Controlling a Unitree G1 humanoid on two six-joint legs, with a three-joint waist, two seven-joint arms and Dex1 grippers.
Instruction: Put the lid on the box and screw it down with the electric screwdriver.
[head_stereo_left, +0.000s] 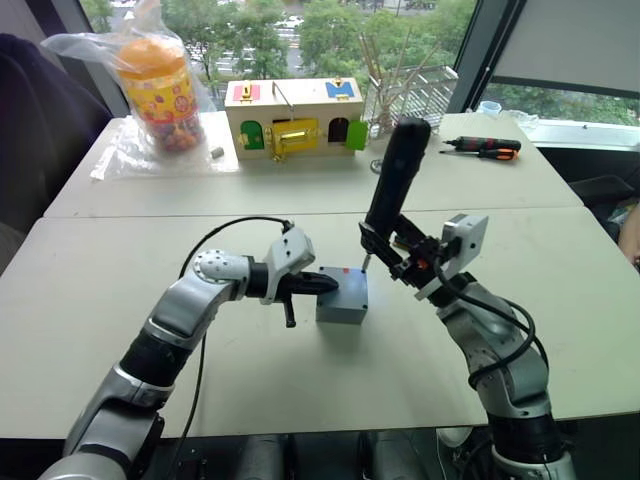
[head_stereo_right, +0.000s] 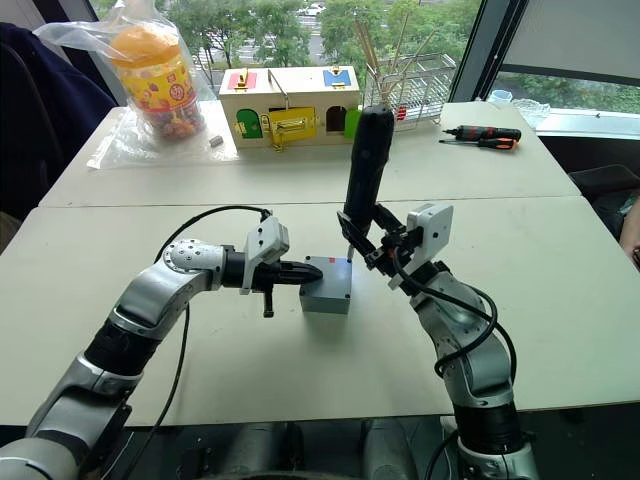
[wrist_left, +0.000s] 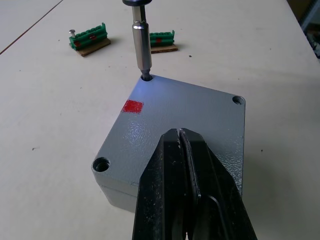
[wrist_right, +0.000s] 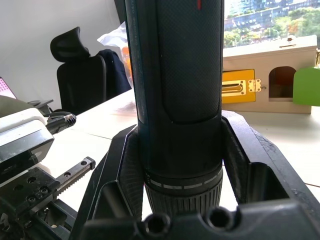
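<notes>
We found the lid (wrist_left: 175, 120) already seated on the box (head_stereo_left: 342, 296), which stood on the near desk (head_stereo_left: 120, 300) between the two arms. The right tool (head_stereo_left: 392, 252) was clamped around the electric screwdriver (head_stereo_left: 396, 180), held nearly upright with its top leaning slightly right. Its bit (wrist_left: 141, 45) sat in the lid's far-right corner hole, beside the red mark (wrist_left: 133, 106). We judged screwing to be under way at that first corner. Two other corner holes in the left wrist view looked dark; we could not tell if screws sat in them, and the fourth corner was hidden. The left tool (wrist_left: 186, 150), fingers pressed together, lay flat on the lid's left half, seemingly steadying it. Three corners probably remained.
</notes>
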